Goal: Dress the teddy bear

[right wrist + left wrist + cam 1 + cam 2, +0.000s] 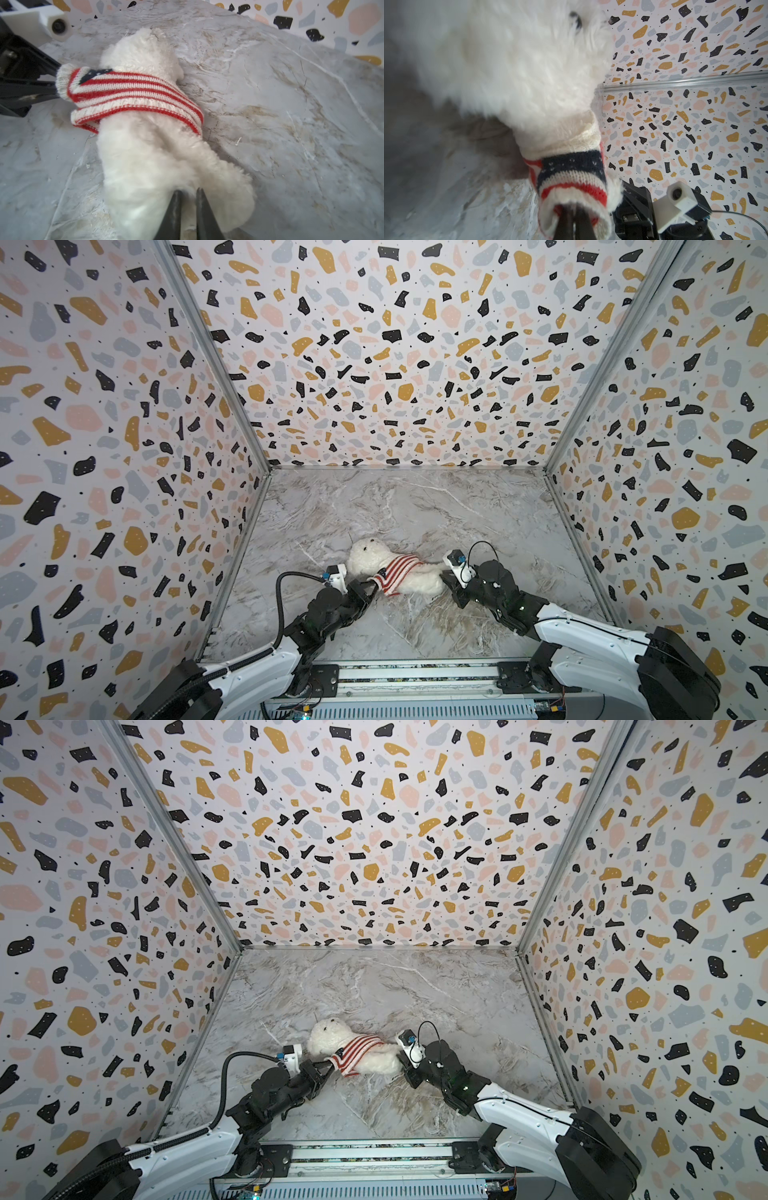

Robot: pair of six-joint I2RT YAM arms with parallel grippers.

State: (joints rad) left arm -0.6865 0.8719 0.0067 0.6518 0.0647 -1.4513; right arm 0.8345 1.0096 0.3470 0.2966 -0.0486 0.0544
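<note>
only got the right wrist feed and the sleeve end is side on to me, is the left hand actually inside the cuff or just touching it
Observer: Inside. In the left wrist view the left hand has its fingers pressed together and pushed into the cuff of the striped sweater.
Operator: ok and which way is the bear facing, i only see its back
Observer: In both top views the teddy bear has its face turned up, with its dark eyes showing.
</note>
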